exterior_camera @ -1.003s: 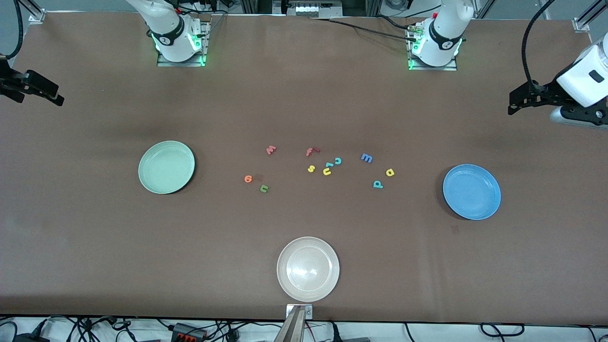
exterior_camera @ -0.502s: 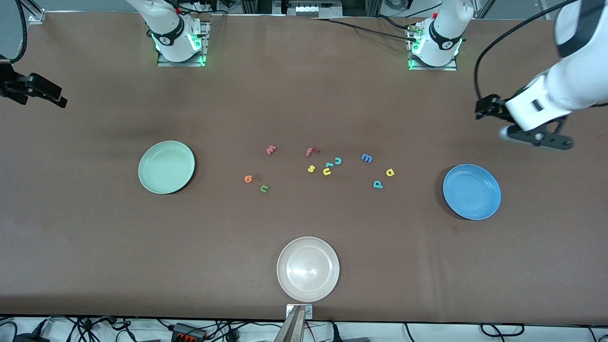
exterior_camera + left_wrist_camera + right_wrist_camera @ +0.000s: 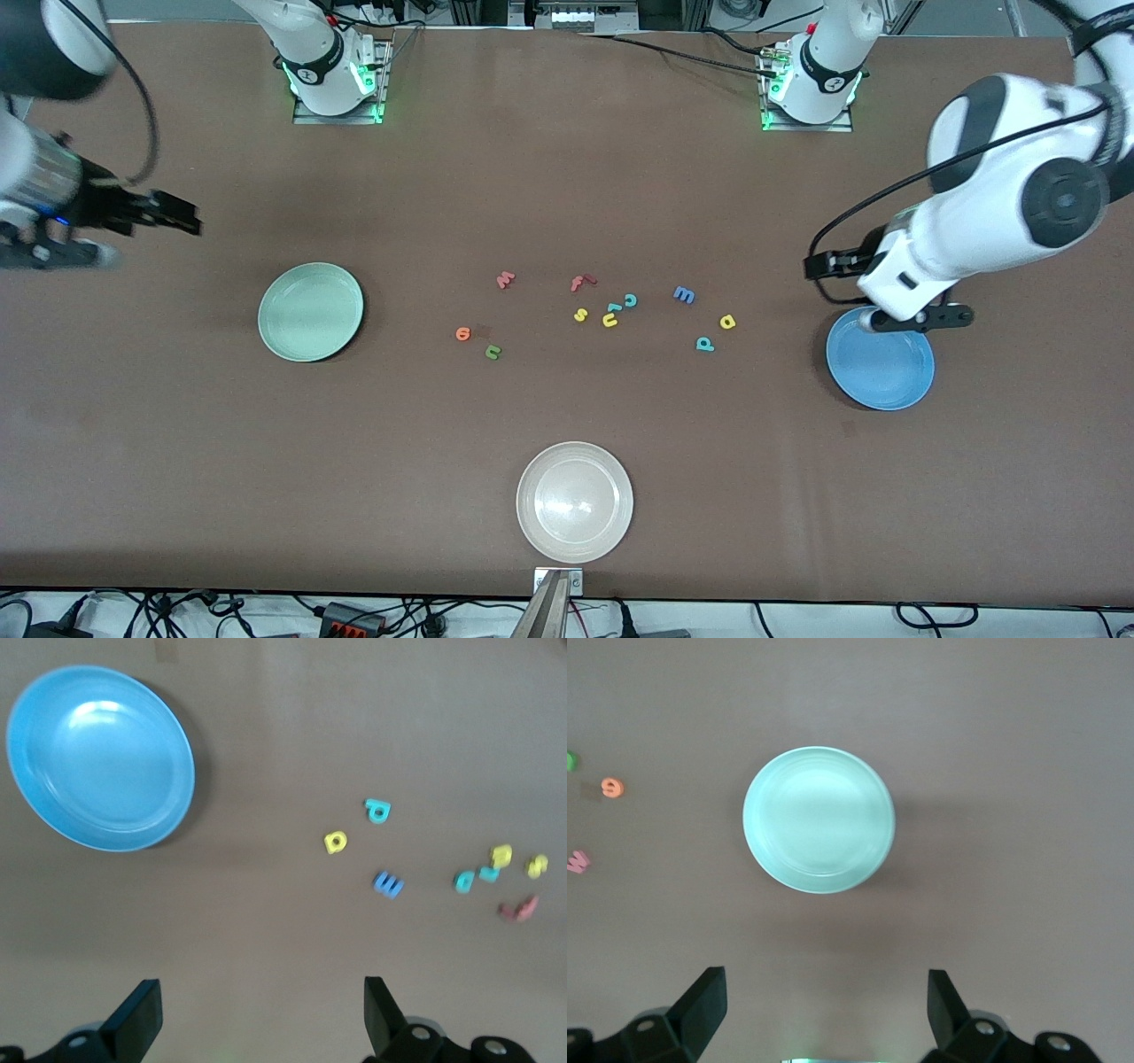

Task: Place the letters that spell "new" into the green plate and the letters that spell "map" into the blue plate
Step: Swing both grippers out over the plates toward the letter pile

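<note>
The empty green plate (image 3: 310, 312) (image 3: 819, 819) lies toward the right arm's end, the empty blue plate (image 3: 886, 372) (image 3: 99, 757) toward the left arm's end. Between them on the table lie the red-pink "w" (image 3: 505, 280), orange "e" (image 3: 462, 333), green "n" (image 3: 493, 352), blue "m" (image 3: 683, 294) (image 3: 388, 885), yellow round-bowled letter (image 3: 727, 322) (image 3: 335, 842) and teal stemmed letter (image 3: 705, 344) (image 3: 377, 810). My left gripper (image 3: 819, 264) (image 3: 263, 1010) hangs open high above the table, to one side of the blue plate. My right gripper (image 3: 177, 215) (image 3: 827, 1001) hangs open beside the green plate. Both hold nothing.
A whitish-beige plate (image 3: 574, 501) sits near the table's front edge. A red "f" (image 3: 580, 283), yellow "s" (image 3: 580, 314), yellow "u" (image 3: 610, 320) and teal "c" (image 3: 630, 299) lie clustered between the two letter groups.
Both arms have swung in from the table's ends: the left gripper came down toward the blue plate, the right gripper toward the green plate. No letter or plate has moved.
</note>
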Controlling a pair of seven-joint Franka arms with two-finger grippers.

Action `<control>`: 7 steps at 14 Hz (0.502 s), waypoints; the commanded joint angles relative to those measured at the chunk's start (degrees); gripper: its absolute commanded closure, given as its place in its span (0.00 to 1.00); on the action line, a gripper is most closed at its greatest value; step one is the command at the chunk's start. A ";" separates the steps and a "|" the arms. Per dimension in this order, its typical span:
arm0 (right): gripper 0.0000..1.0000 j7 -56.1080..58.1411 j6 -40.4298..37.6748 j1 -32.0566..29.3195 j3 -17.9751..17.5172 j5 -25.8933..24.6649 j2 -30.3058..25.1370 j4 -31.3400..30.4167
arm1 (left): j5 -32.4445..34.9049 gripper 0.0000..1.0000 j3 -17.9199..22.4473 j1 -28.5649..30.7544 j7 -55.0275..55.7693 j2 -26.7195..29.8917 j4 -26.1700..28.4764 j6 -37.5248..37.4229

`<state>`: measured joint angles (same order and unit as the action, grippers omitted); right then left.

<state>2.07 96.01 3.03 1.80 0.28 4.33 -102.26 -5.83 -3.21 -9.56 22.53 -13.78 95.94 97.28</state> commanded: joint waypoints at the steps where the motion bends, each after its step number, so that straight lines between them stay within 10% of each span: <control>1: 0.00 -0.57 2.85 6.69 0.13 0.24 5.67 0.66 | -0.85 0.00 0.31 -4.84 15.48 -2.74 0.30 3.69; 7: 0.00 -1.99 11.65 17.17 0.04 2.26 16.66 1.45 | -1.29 0.00 -2.84 -9.33 43.45 -4.42 15.92 26.25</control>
<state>-0.35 106.79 17.96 1.45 1.01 17.79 -102.23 -5.87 -4.98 -18.52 59.84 -19.78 105.36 116.17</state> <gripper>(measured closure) 0.000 0.000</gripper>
